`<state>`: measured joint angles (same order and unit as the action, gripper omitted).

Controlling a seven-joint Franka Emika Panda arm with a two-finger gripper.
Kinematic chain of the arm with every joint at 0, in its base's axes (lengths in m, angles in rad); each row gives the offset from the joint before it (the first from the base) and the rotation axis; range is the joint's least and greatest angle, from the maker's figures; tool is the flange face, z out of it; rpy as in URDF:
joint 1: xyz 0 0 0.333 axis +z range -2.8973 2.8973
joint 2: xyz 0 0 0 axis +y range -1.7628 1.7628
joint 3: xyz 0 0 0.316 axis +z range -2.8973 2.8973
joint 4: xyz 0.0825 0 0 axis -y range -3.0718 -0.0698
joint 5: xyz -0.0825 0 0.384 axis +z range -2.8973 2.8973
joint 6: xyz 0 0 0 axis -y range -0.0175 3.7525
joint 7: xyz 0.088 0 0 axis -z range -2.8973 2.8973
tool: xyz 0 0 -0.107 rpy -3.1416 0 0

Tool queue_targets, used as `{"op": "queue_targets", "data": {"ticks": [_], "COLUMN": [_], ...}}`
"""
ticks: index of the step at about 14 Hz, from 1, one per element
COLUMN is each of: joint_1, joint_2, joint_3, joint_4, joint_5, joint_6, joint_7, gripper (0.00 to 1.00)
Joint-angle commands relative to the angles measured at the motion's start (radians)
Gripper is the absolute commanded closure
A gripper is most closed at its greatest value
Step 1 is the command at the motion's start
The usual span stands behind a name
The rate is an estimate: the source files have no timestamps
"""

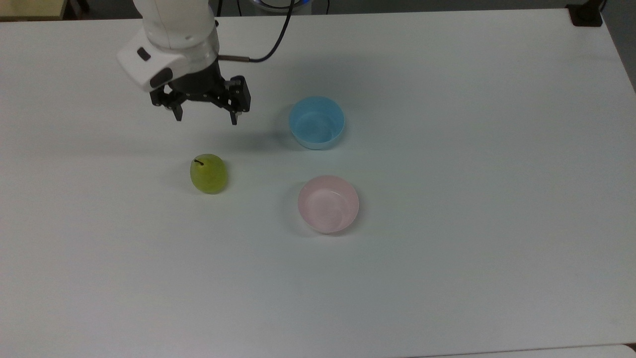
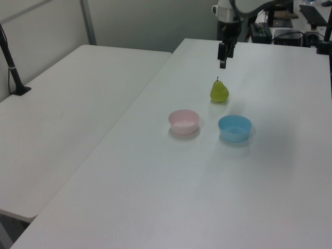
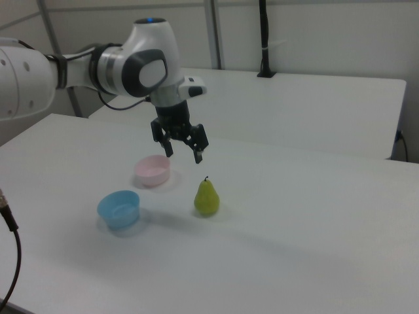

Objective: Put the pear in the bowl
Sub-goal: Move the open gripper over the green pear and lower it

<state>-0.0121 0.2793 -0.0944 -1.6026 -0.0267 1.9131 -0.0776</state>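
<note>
1. A white worktop (image 1: 447,278) carries three small things: a yellow-green pear (image 1: 208,173), a pale pink bowl (image 1: 328,204) and a light blue bowl (image 1: 316,122).
2. The pear stands upright on the worktop with its short dark stem pointing up. In the top view it sits to the left of both bowls and well apart from them.
3. In the right view the pear (image 3: 207,197) is to the right of the pink bowl (image 3: 153,171), with the blue bowl (image 3: 119,208) nearer the camera on the right view's left.
4. In the left view the pear (image 2: 219,92) stands farther from the camera than the pink bowl (image 2: 184,121) and the blue bowl (image 2: 234,128), which sit side by side, near each other but not touching.
5. Both bowls are upright and hold nothing.
6. A white robot arm (image 3: 78,72) reaches over the worktop. Its black claw (image 1: 204,119) points down with its two fingers spread wide and nothing between them.
7. In the right view the claw (image 3: 184,157) hangs in the air above the worktop, higher than the pear's stem and slightly to its left, not touching the fruit.
8. In the left view the claw (image 2: 222,63) hangs just above the pear's stem.
9. A second white table (image 2: 78,104) stands beside the worktop, on the left view's left.
</note>
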Motion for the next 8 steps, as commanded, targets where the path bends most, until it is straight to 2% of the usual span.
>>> {"op": "queue_targets", "data": {"ticks": [1,8], "joint_1": [0.004,-0.012], "joint_2": [0.066,0.182], "joint_3": [-0.007,-0.008], "joint_4": [-0.003,-0.011], "joint_5": [-0.03,-0.053], "joint_6": [0.058,0.173], "joint_7": [-0.027,-0.079], "gripper": [0.0,0.0]}}
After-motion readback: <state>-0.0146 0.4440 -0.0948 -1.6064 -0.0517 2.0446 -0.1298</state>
